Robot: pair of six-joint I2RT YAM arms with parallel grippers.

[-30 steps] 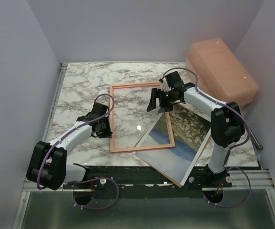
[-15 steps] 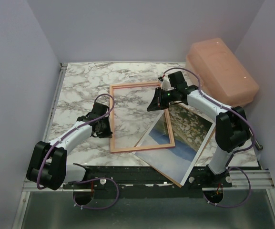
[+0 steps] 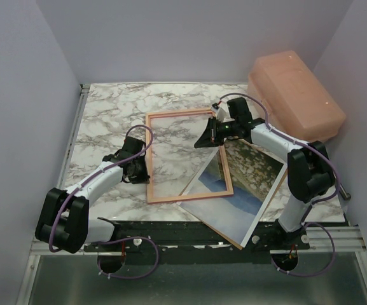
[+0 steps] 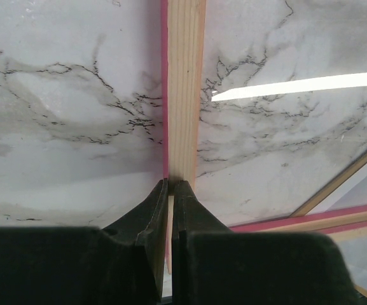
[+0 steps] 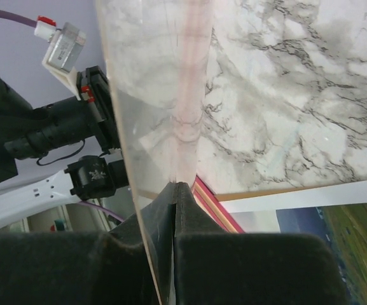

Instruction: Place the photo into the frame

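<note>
The frame (image 3: 180,115) lies tan back up on the marble table, its pink front showing only along the edges. My left gripper (image 3: 142,170) is shut on the frame's left rail (image 4: 183,95), which runs straight into the jaws of the left gripper (image 4: 172,184). My right gripper (image 3: 203,141) sits at the frame's right rail, rolled on its side. A clear pane (image 5: 151,82) runs into the closed right gripper (image 5: 180,185), beside the pink rail (image 5: 216,206). The photo (image 3: 247,178) lies picture up under the frame's near right corner, and the photo (image 5: 336,229) also shows at the right wrist view's lower right.
A large pink plastic box (image 3: 294,92) stands at the back right corner. White walls close in the marble table (image 3: 107,121) on the left, back and right. The photo's near corner overhangs the table's front edge.
My right gripper has gone from open around the frame's right edge to shut, and its arm has shifted slightly. The left gripper, frame and photo have not moved.
</note>
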